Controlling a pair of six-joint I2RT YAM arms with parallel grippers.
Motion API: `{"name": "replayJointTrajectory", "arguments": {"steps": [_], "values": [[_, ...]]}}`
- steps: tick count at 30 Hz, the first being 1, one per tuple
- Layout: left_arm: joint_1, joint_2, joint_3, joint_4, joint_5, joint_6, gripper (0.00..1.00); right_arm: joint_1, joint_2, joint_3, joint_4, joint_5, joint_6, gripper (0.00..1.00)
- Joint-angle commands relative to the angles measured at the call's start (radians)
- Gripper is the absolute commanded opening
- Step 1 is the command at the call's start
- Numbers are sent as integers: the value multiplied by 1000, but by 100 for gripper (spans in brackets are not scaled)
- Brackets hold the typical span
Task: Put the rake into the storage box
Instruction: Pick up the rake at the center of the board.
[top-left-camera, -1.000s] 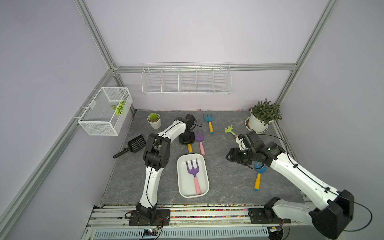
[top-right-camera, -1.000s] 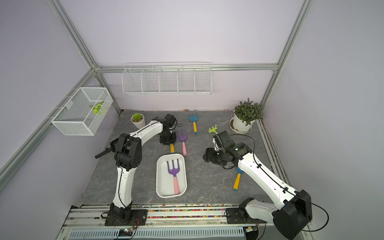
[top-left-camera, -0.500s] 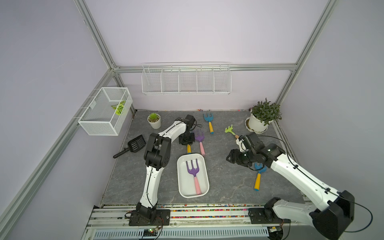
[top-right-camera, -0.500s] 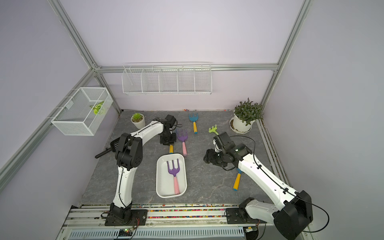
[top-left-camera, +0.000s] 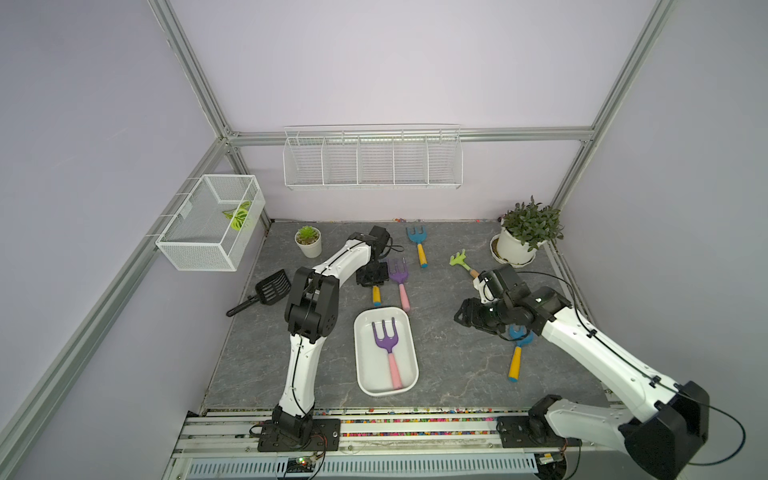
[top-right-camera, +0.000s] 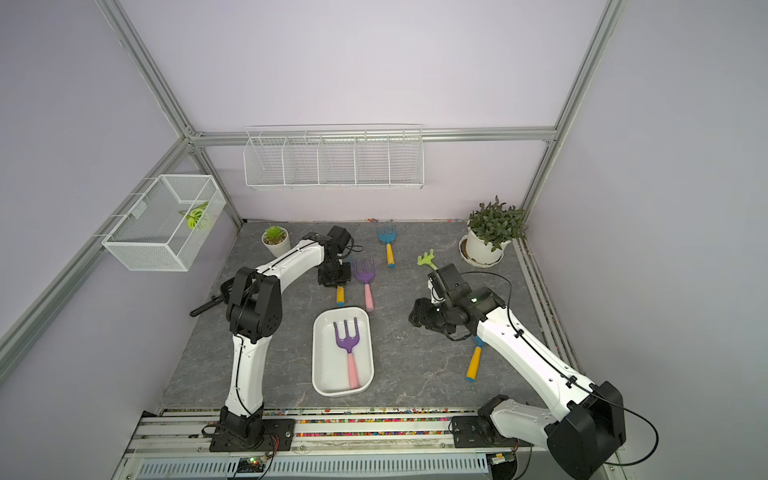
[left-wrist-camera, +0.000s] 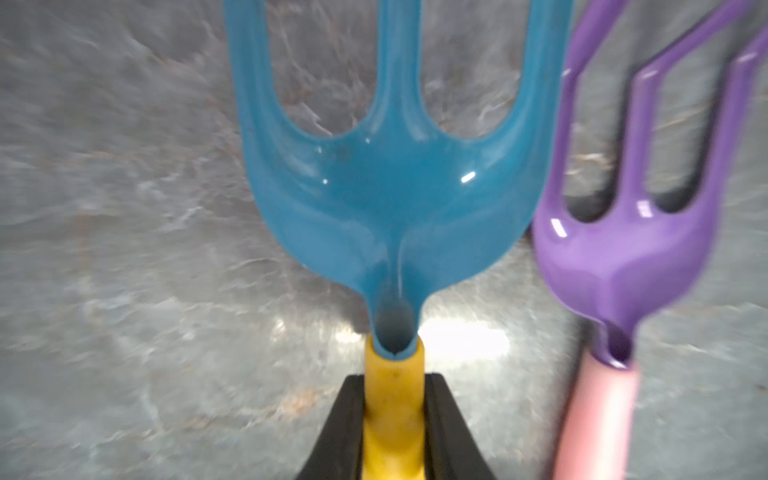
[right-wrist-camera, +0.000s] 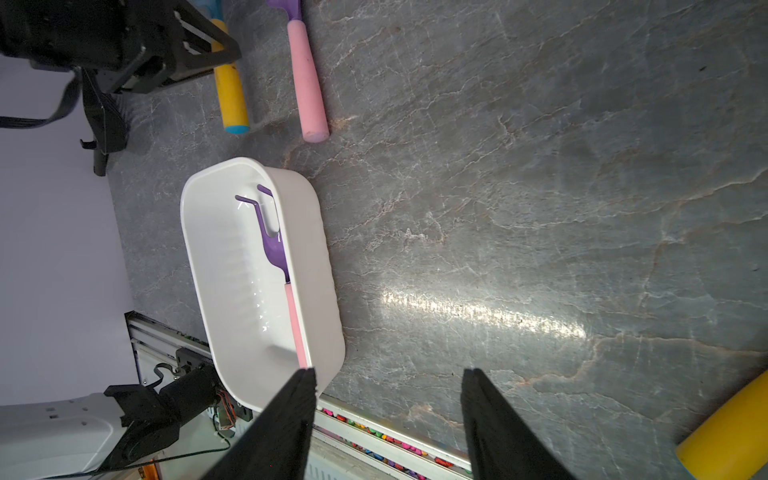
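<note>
1. Left fingers (left-wrist-camera: 345, 432) are pressed on both sides of the yellow handle of the blue rake (left-wrist-camera: 390, 187), close to the neck where the head begins. Nothing else is between them.
2. Right fingers (right-wrist-camera: 286, 428) stand apart and hold nothing. They hang over bare tabletop (right-wrist-camera: 540, 208) on the right side, with the storage box (right-wrist-camera: 232, 266) to their left.
3. Handling, as I judge it: the blue rake looks like light, stiff moulded plastic. The head is glossy and probably slippery, and the prongs give a poor hold. So the round handle is the better place to take it. When it is held near the neck, the long handle end may hang down a little.
4. Look: it has a blue head with three rounded prongs, and a yellow handle with a blue cap at the end.
5. Place: it is left of centre, just beyond the far end of the storage box (top-left-camera: 368, 365), with its head pointing far. I cannot tell whether it is already off the tabletop.
6. Neighbours: a purple rake (left-wrist-camera: 623, 232) with a pink handle lies just to its right. I cannot tell if the heads touch. A second purple rake (top-left-camera: 386, 340) is inside the box.
</note>
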Motion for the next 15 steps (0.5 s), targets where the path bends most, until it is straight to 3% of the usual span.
{"name": "replayJointTrajectory", "arguments": {"steps": [1,8,15], "values": [[6,-86,13,-10,-37,13,0,-4,-26,-21,-20,-7,-8,61],[7,-192,-29,-8,-36,26,0,-9,-46,-22,-20,-10,-12,61],[7,-316,-101,22,70,41,0,-12,-83,-40,-8,-14,-8,61]]}}
